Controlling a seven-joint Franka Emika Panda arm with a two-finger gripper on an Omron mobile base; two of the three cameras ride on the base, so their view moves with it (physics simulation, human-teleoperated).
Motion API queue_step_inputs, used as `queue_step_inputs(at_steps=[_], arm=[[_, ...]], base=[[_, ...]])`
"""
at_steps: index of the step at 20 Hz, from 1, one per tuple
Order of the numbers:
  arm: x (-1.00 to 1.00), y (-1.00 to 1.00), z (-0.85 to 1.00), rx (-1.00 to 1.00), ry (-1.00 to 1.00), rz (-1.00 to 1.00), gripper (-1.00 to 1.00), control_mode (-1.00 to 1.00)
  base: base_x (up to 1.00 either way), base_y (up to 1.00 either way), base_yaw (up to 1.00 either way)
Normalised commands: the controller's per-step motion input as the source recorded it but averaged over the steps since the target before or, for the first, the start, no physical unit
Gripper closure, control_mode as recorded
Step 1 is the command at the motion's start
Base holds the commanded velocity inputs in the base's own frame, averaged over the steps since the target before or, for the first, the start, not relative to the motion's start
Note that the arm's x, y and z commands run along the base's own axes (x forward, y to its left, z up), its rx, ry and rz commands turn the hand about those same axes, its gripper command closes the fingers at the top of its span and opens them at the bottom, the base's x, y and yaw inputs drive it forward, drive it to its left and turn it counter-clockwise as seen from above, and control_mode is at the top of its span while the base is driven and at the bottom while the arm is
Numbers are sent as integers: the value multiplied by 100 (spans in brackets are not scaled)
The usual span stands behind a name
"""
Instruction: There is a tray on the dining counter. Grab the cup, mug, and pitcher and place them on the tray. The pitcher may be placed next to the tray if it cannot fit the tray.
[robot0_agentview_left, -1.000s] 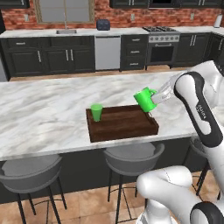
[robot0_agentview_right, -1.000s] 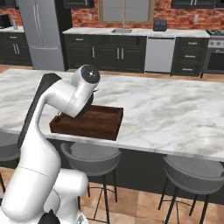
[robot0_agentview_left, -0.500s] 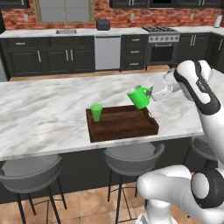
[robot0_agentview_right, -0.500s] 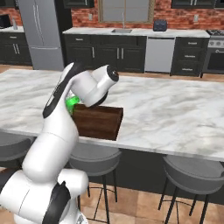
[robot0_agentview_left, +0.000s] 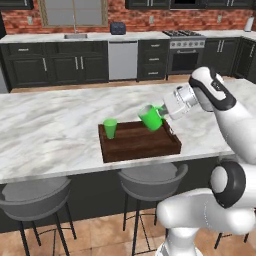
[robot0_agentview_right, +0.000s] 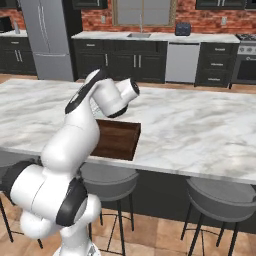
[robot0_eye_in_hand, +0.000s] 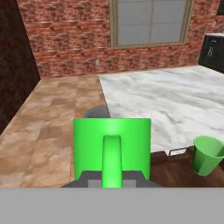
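My gripper (robot0_agentview_left: 161, 114) is shut on the loop handle of the bright green mug (robot0_agentview_left: 150, 117), which hangs tilted just above the back right part of the dark wooden tray (robot0_agentview_left: 140, 144). In the hand view the mug (robot0_eye_in_hand: 111, 144) sits right in front of me, handle toward the camera. The green cup (robot0_agentview_left: 110, 128) stands upright on the tray's left end; the cup (robot0_eye_in_hand: 208, 154) is at the hand view's right edge, apart from the mug. The tray rests on the white marble dining counter (robot0_agentview_left: 45, 130). My arm hides the left part of the tray (robot0_agentview_right: 120, 142) in the right base view. The pitcher is out of view.
Grey round stools (robot0_agentview_left: 152, 180) (robot0_agentview_left: 32, 192) (robot0_agentview_right: 220, 197) stand under the counter's near edge. Dark cabinets, a dishwasher (robot0_agentview_left: 123, 60) and a stove (robot0_agentview_left: 186, 52) line the far brick wall. A fridge (robot0_agentview_right: 47, 40) stands at the back left. Bare marble (robot0_agentview_right: 200, 125) stretches right of the tray.
The arm has carried the mug left, from above the tray's right end to a little further in over the tray, and slightly lower. The cup and the tray have not moved.
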Motion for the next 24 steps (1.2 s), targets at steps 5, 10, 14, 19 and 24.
queue_step_inputs(at_steps=[5,10,14,19,24], arm=[[33,16,-33,10,0,16,100,-100],[20,18,-19,12,2,10,100,-100],[11,44,-29,2,11,3,100,-100],[18,47,-29,0,15,0,100,-100],[21,27,-45,0,7,1,100,-100]], base=[[0,0,0],[0,0,0],[0,0,0],[0,0,0],[0,0,0]])
